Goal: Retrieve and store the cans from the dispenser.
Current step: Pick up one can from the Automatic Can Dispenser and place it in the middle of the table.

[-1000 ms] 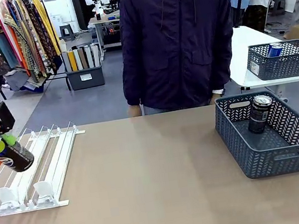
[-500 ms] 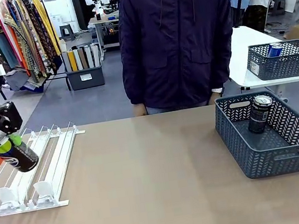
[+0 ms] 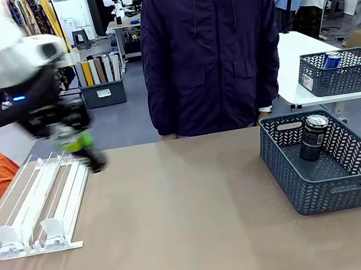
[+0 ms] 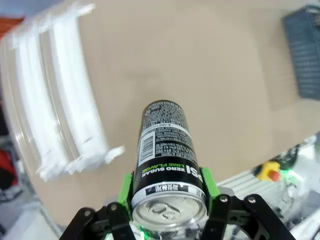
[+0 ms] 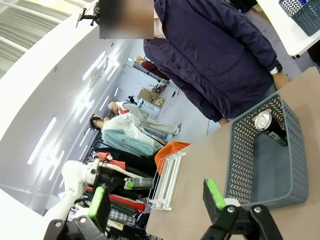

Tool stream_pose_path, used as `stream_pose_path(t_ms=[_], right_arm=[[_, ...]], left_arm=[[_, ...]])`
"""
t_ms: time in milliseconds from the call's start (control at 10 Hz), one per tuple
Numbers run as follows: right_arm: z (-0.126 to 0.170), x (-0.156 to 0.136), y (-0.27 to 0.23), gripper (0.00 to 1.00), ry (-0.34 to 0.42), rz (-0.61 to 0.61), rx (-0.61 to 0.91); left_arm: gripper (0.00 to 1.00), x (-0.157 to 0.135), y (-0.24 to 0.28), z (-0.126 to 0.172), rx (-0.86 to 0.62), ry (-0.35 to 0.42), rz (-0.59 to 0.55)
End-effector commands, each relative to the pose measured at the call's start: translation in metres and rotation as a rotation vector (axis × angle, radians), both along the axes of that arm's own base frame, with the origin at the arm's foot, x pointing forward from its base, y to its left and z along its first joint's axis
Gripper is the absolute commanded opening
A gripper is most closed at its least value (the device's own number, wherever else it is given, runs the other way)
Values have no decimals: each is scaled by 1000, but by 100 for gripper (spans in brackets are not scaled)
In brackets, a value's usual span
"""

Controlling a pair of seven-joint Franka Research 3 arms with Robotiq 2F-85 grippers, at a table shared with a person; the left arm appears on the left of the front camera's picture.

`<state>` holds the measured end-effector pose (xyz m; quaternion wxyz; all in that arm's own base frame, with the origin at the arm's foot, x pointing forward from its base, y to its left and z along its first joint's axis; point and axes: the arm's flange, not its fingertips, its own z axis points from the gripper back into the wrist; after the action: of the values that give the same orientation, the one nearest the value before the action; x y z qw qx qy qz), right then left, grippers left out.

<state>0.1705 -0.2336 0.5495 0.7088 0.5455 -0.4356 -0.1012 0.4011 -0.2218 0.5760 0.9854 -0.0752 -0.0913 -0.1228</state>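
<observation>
Front view: left gripper (image 3: 72, 139) is seen blurred above the far end of the dispenser (image 3: 39, 210), at the table's left side.
Left pincer state: pressed onto a black lime-rimmed can (image 4: 167, 160); in the left wrist view the green pads (image 4: 125, 187) are set against both sides of the can near its silver top.
Held can, attitude: tilted in the front view (image 3: 80, 148), silver top toward the gripper body, base pointing down and away over the table (image 3: 194, 228).
Dispenser, relative to left pincer: below and to one side in the wrist view (image 4: 55, 100); the white rails are blurred, and no cans are seen in the lanes.
Right pincer: spread wide in the right wrist view (image 5: 155, 200), green pads (image 5: 214, 194) well apart, nothing between them.
Basket: a dark lattice basket (image 3: 330, 184) is placed well away from the left pincer, at the table's right; beyond the right pincer's fingers in its wrist view (image 5: 290, 165).
Stored can: one black can (image 3: 314, 137) is stood inside that basket, leaning against the far wall.
Person: a dark jacket (image 3: 212, 49) is seen at the far edge, across from both pincers.
</observation>
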Motion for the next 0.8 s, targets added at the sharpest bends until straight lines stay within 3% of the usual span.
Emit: stream_pose_path(t_ms=[0, 100, 300, 500, 700], right_arm=[[3, 4, 1, 100, -41, -2, 5], [3, 4, 1, 100, -41, -2, 5], [3, 4, 1, 100, -41, -2, 5], [3, 4, 1, 100, -41, -2, 5], [3, 4, 1, 100, -41, -2, 5]], left_arm=[[0, 71, -106, -11, 68, 61, -154], [0, 84, -157, -33, 107, 92, -213], [0, 99, -216, -85, 229, 134, -228], [0, 99, -236, -131, 286, 182, -254], [0, 105, -235, -139, 283, 206, -252]])
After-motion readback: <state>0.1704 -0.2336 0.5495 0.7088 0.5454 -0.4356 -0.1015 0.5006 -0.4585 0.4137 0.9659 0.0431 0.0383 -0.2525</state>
